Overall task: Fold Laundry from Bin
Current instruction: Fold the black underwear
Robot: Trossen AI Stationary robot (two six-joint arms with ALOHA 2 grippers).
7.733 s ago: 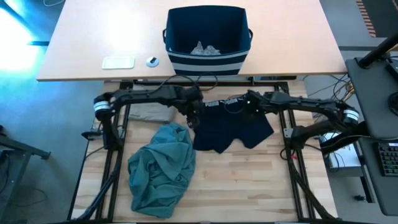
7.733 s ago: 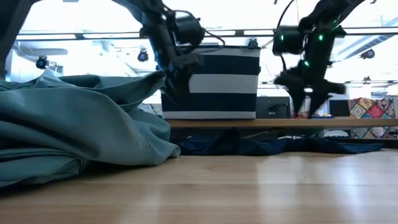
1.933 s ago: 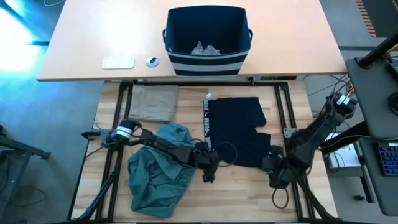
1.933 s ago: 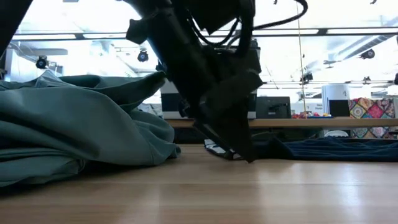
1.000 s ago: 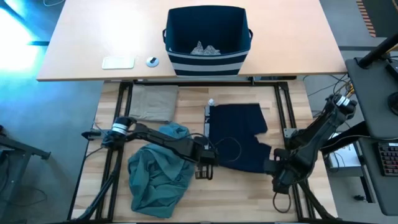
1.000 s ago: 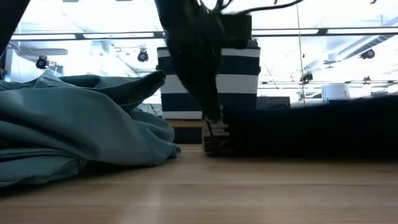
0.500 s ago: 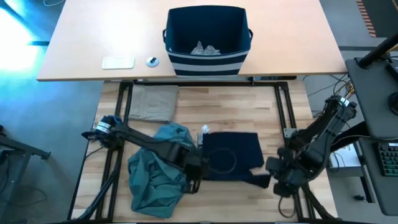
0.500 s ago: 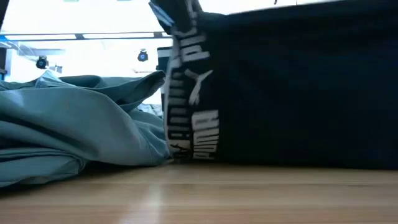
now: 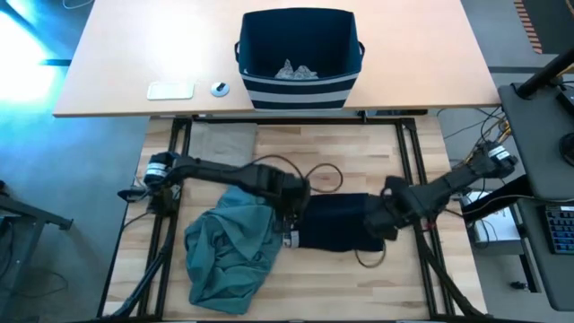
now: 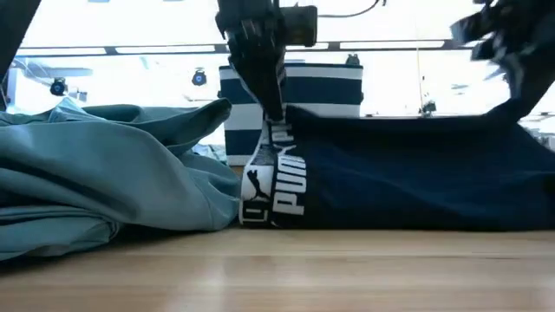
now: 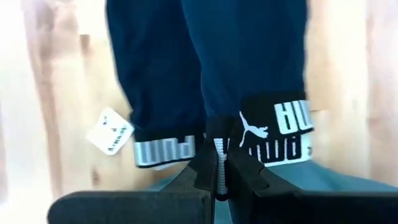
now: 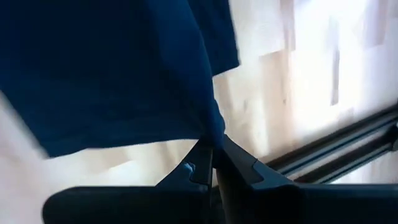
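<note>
The navy garment is held up partly folded between the two grippers, its upper edge well off the counter, directly in front of the bin and touching the teal-green garment on its left. Half a second earlier it looked flatter and broader; both arms have since carried their held edges toward the bin, doubling the cloth over.

The left gripper is pinching the lettered waistband at the garment's left end. The right gripper is pinching the hem at its right end.

Judgement: one fold appears still in progress, and layer alignment cannot be confirmed. Grey pieces remain in the bin.
</note>
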